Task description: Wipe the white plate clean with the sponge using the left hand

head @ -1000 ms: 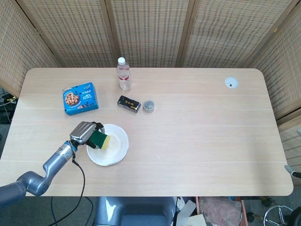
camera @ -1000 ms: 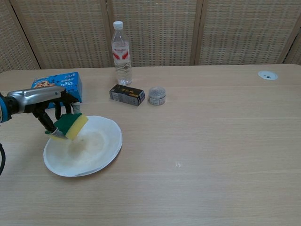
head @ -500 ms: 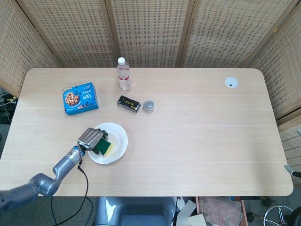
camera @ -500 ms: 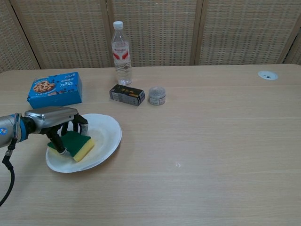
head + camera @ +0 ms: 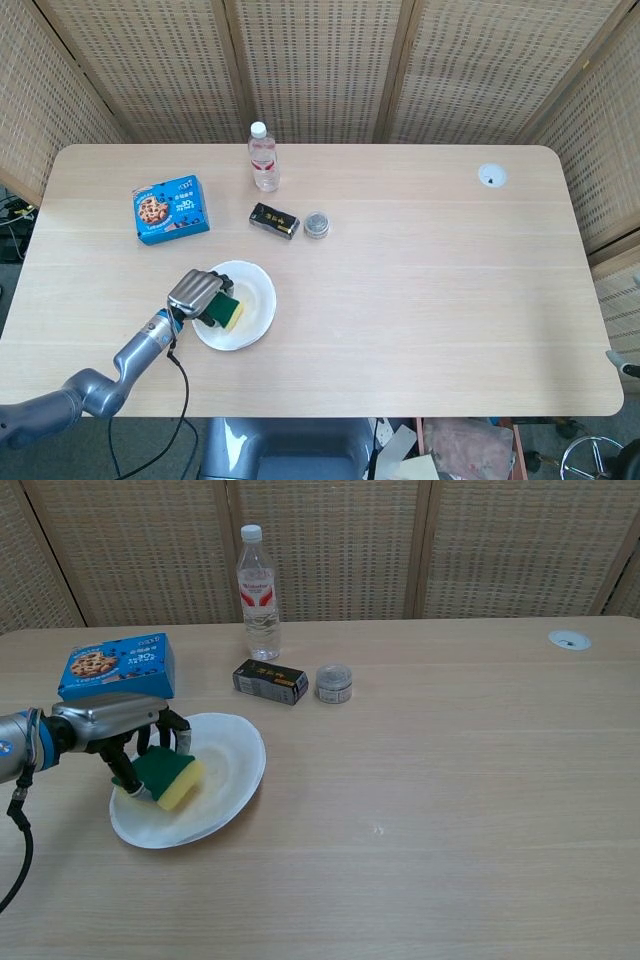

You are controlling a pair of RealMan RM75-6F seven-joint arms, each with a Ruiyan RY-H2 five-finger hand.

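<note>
Left of the desk's point(image 5: 420, 250) middle, the left hand point(image 5: 195, 293) is gripping the sponge point(image 5: 222, 312) with fingers point(image 5: 150, 742) curled around it, pressing it onto the white plate point(image 5: 255, 300).

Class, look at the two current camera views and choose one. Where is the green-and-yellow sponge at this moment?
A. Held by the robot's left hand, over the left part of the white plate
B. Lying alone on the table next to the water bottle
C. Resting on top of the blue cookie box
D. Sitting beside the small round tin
A: the left hand grips the sponge over the left part of the white plate.
</note>
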